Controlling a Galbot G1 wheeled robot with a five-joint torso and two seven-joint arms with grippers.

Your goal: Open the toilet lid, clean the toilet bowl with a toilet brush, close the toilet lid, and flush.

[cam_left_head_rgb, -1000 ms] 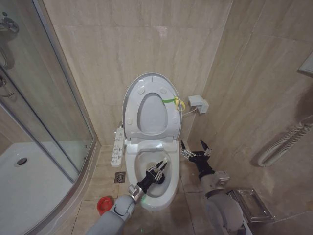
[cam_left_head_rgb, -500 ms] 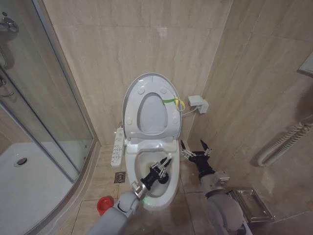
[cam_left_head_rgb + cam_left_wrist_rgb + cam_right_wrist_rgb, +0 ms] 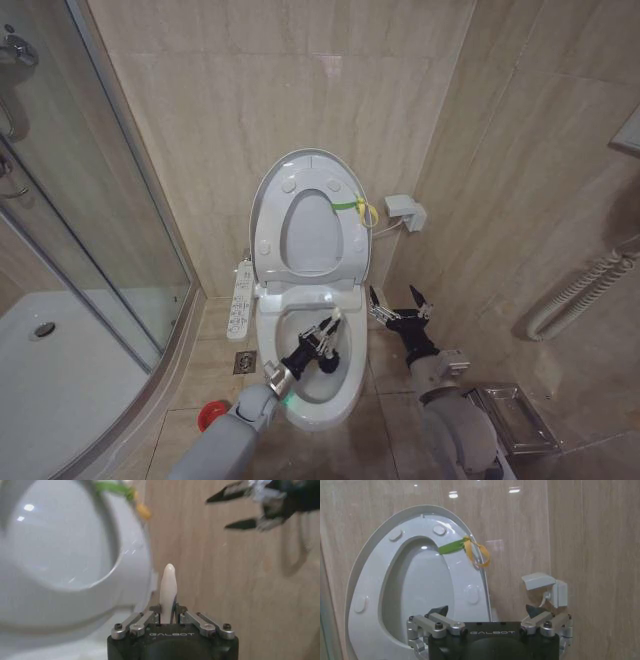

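Head view, toilet lid [image 3: 305,215]: you are seeing it standing upright against the tiled wall at the upper centre of the frame, with a yellow-green band [image 3: 352,206] tied at its right edge.
Head view, toilet bowl [image 3: 345,385]: it is lying open at the lower centre, just under the lid, with the side control panel [image 3: 240,298] sitting along its left.
Head view, left tool [image 3: 327,335]: your left arm is reaching up from the bottom edge, and its tool is hanging over the middle of the bowl, pinching the toilet brush [image 3: 335,319] by its thin white handle.
Head view, right tool [image 3: 398,301]: it is hovering to the right of the bowl with its fingers spread, holding nothing.
Head view, red holder cup [image 3: 210,413]: it is standing on the floor at the lower left of the bowl, partly behind your left arm.
Head view, shower tray [image 3: 60,375]: it is curving along the left of the frame behind glass.
Left wrist view, left tool [image 3: 168,621]: its fingers are pressing on the white stick handle [image 3: 168,588], which is rising at centre frame; the brush head is hidden.
Left wrist view, right tool [image 3: 250,508]: it is showing at the upper right, spread.
Right wrist view, right tool [image 3: 487,615]: it is sitting spread at the bottom centre, facing the raised lid [image 3: 375,592] on the left and a wall socket box [image 3: 545,588] at the right.
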